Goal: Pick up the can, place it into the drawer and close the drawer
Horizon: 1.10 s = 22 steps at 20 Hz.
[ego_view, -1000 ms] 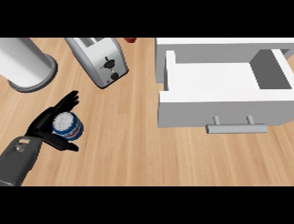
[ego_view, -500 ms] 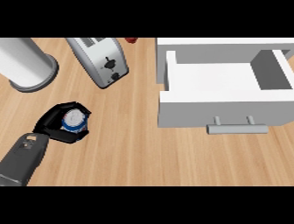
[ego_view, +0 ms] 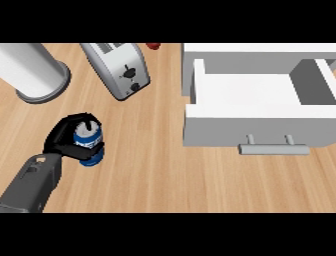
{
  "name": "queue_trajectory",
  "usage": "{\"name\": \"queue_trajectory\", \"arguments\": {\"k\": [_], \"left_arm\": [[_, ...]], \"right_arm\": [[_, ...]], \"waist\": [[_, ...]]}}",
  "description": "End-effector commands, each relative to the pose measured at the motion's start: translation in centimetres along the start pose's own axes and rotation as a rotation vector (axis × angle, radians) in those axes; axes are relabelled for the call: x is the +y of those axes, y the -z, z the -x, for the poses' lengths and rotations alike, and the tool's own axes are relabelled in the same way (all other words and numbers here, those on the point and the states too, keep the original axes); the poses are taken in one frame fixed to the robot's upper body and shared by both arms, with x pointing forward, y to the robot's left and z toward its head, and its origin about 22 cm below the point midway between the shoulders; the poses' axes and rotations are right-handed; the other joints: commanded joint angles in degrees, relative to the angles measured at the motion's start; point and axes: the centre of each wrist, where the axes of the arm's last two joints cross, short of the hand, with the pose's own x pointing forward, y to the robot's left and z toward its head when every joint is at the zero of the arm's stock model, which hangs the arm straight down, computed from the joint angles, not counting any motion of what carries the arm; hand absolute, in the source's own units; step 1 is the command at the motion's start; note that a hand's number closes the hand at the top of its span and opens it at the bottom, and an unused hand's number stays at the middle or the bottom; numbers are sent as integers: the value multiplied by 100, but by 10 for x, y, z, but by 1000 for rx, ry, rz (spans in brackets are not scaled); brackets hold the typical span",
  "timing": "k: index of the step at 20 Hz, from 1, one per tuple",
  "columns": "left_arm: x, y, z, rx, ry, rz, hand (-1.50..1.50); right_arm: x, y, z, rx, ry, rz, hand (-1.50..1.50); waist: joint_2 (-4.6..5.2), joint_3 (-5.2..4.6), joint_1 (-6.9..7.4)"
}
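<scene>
Since the earlier frame, your black left hand (ego_view: pixel 66 142) has closed further, fingers curled round the blue cylindrical can (ego_view: pixel 88 144) at lower left on the wooden counter (ego_view: pixel 163 175). At right, the white open drawer (ego_view: pixel 263 125) shows its grey handle (ego_view: pixel 273 148).

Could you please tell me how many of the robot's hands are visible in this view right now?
2: the left hand at lower left, curled round the can on the counter. A bit of the right hand is in view at the right edge.

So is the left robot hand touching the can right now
Touching. The head view shows the left robot hand with its black fingers curled round the blue can, no gap between them.
</scene>
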Motion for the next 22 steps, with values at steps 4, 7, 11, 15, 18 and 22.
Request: {"name": "queue_trajectory", "arguments": {"k": [4,7,11,15,18,22], "left_arm": [[-16,2,1,-83,-33,-376,150],[-44,22,-23,-129,-55,-327,150],[-76,27,-51,-132,-12,-288,150],[-93,31,-100,-176,8,-247,150],[-113,50,-146,-202,33,-233,150],[-147,49,-172,-189,34,-190,150]], "right_arm": [[12,3,0,2,14,8,-150],[16,-12,-5,-18,13,12,-150],[1,-13,1,3,14,17,-150],[1,-24,-10,-14,-8,29,-150],[6,-32,-3,-11,10,29,-150],[9,-7,-9,-16,7,7,-150]], "waist": [[-18,4,67],[-45,9,67],[-30,7,50],[-41,6,42],[-36,8,-16],[3,-2,-29]]}}
